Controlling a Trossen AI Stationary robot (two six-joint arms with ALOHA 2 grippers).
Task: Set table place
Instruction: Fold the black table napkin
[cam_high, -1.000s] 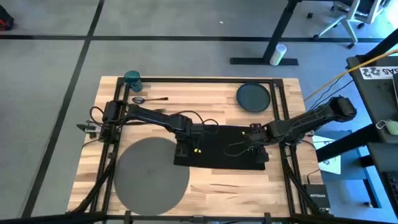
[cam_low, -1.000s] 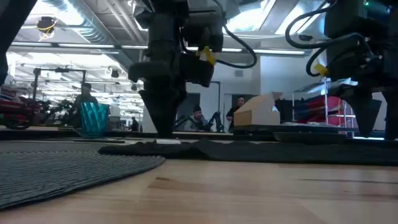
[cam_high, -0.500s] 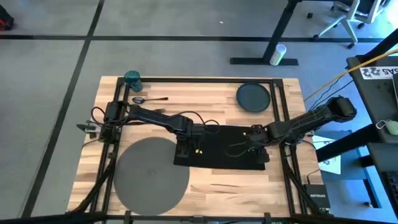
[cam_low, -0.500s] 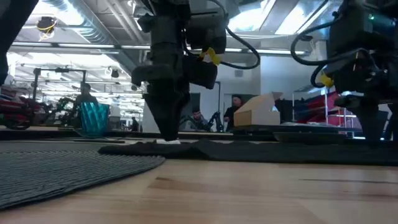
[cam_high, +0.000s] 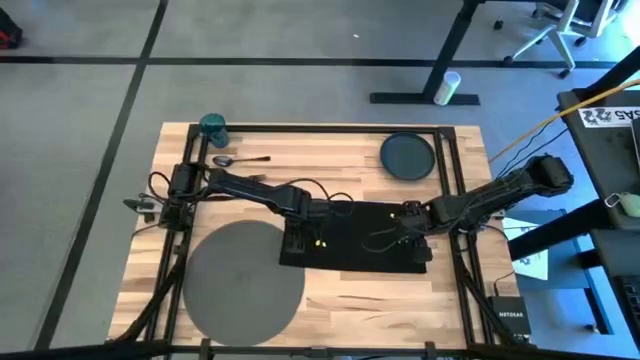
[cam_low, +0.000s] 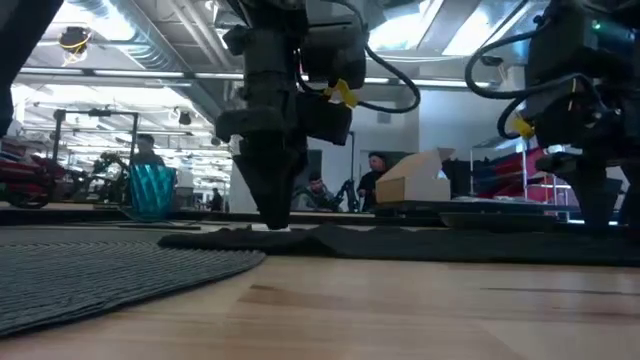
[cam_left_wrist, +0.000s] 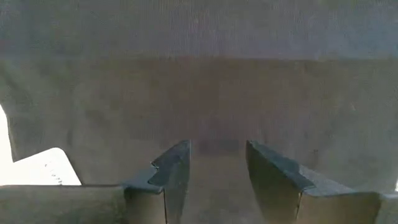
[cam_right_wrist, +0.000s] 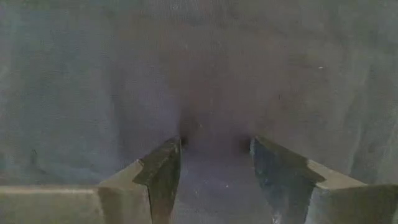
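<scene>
Spanning the scene: wood table (cam_high: 330, 300), then the grey mat (cam_high: 243, 277) just beside the left gripper's (cam_left_wrist: 217, 171) fingers, on the side away from the right arm. Black napkin (cam_high: 365, 235) lies flat under both grippers, one edge touching the mat. Left gripper is down on the napkin's mat-side end, fingers (cam_left_wrist: 176, 171) spread with cloth between them. Right gripper (cam_right_wrist: 216, 165) is down on the opposite end, fingers (cam_right_wrist: 163, 168) also spread over cloth. Dark plate (cam_high: 407, 156) lies beyond the right fingers. Teal cup (cam_high: 213, 126) and spoon (cam_high: 238, 160) sit well apart from the left fingers.
</scene>
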